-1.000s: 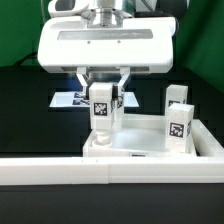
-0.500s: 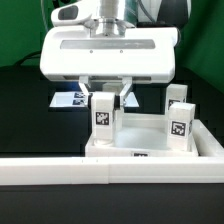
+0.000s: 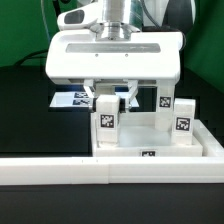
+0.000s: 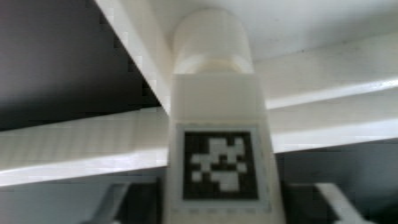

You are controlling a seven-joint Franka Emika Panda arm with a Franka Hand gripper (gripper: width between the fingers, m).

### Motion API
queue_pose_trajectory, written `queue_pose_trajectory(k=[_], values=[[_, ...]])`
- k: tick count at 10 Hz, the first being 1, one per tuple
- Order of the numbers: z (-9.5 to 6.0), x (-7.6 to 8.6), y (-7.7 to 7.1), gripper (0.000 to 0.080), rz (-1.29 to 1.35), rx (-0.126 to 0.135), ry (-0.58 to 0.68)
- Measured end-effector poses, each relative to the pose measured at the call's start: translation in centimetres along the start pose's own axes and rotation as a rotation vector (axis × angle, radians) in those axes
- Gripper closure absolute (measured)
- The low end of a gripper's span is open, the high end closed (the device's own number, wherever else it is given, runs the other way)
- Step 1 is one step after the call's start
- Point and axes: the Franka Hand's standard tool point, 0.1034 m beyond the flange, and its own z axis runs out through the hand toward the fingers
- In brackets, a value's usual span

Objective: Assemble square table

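— Fingers first: how do they stand?

— Part-way apart, clamped on either side of a white tagged leg. The gripper pinches it near the top.

— And the arm's pose?

— It hangs down over the work, wrist tilted, its wide white camera housing level above the leg.

— Where is the leg?

— Upright, its foot down on the square tabletop, toward the exterior view's left. In the wrist view its tag faces the camera and its rounded end points away.

— Nearer than that?

— The long white barrier wall runs across the front, touching the tabletop.

— Farther?

— Two more legs stand at the exterior view's right; the marker board lies behind.
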Motion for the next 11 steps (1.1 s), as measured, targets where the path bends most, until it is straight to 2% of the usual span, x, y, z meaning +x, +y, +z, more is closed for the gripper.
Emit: queue_pose_trajectory(k=[1, 2, 3, 4, 9, 11], values=[[0.0, 0.0, 0.0, 0.0328, 0.0, 0.0, -0.001], [0.0, 0.0, 0.0, 0.0206, 0.0, 0.0, -0.002], [0.0, -0.1, 0.0, 0.0206, 0.0, 0.0, -0.002], [0.0, -0.1, 0.0, 0.0161, 0.0, 0.0, -0.002], [0.1, -0.1, 0.1, 0.015, -0.002, 0.0, -0.015], [0.2, 0.9, 0.5, 0.015, 0.014, 0.009, -0.085]])
